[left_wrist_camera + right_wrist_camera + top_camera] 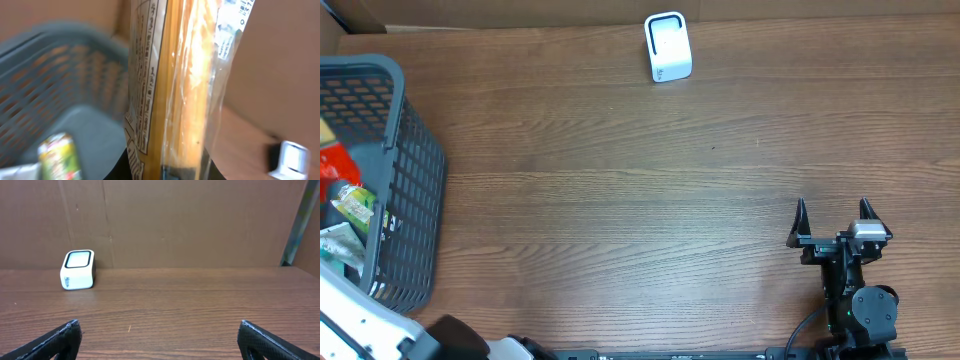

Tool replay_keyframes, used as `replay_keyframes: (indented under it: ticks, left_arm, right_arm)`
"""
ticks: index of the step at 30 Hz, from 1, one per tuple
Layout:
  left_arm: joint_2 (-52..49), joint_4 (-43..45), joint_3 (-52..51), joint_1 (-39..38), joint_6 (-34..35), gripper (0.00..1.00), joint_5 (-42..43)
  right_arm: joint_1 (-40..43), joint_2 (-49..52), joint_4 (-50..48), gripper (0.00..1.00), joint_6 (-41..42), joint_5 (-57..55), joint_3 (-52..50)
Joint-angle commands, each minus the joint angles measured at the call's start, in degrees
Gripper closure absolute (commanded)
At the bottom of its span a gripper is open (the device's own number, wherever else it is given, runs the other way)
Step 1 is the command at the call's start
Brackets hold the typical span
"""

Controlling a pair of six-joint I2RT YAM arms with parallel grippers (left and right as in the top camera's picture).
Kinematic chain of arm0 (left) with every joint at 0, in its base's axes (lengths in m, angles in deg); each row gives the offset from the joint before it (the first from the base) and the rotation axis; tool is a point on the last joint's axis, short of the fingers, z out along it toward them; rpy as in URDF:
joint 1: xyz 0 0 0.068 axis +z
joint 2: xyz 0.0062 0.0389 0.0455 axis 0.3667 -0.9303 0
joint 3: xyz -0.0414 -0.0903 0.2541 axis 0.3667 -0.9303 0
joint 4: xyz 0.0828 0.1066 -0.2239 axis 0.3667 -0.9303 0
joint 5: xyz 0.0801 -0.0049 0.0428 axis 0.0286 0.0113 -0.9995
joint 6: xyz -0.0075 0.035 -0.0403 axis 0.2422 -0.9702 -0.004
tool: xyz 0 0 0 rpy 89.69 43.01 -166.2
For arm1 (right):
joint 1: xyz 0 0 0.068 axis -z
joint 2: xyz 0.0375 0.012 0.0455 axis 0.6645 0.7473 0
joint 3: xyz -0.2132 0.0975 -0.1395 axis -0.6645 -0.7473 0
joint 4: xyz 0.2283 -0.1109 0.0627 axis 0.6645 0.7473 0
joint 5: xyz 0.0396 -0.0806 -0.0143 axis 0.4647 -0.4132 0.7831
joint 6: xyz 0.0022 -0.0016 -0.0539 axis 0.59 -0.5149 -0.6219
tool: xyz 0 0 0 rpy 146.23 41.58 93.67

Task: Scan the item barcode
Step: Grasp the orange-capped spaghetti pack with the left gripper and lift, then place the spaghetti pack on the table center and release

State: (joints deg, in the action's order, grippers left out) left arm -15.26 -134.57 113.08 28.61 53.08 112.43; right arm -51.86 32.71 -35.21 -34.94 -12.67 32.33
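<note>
Here, spaghetti packet (185, 90) upright in tight grip of left tool (167, 172); right tool (833, 208) wide apart.

You'll find the grey plastic basket (417, 200) on the wooden counter (620, 220), far left. The white boxy scanner (668, 47) stands behind, centre.

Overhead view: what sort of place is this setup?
Probably a mock checkout on a table: a white scanner at the far edge, a grey basket holding groceries at the left, and a labelled pasta pack close before the left wrist camera.
</note>
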Motion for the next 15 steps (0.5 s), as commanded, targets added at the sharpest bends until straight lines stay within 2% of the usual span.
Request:
replay_keyframes:
  ticks: [1, 7, 9, 10, 15]
  left_arm:
    - [7.3, 0.5, 4.9, -3.0, 0.6, 0.96, 16.4]
    - [11.3, -10.7, 4.9, -13.7, -0.9, 0.96, 12.9]
    - [11.2, -15.7, 4.9, -19.2, -1.7, 0.96, 8.0]
    - [10.9, -19.4, 3.8, -24.4, -1.6, 0.96, 3.0]
    - [10.8, -20.5, -4.4, -35.7, -0.4, 0.96, -6.2]
  right_arm:
    - [-0.3, -0.5, -0.4, 0.0, -0.3, -0.1, -0.6]
    - [-0.3, -0.5, -0.4, 0.0, -0.3, -0.1, -0.6]
    - [-0.3, -0.5, -0.4, 0.0, -0.3, -0.1, -0.6]
    - [-0.3, -0.5, -0.4, 0.0, -0.3, -0.1, -0.6]
    - [-0.3, -0.5, -0.4, 0.0, -0.3, -0.1, -0.6]
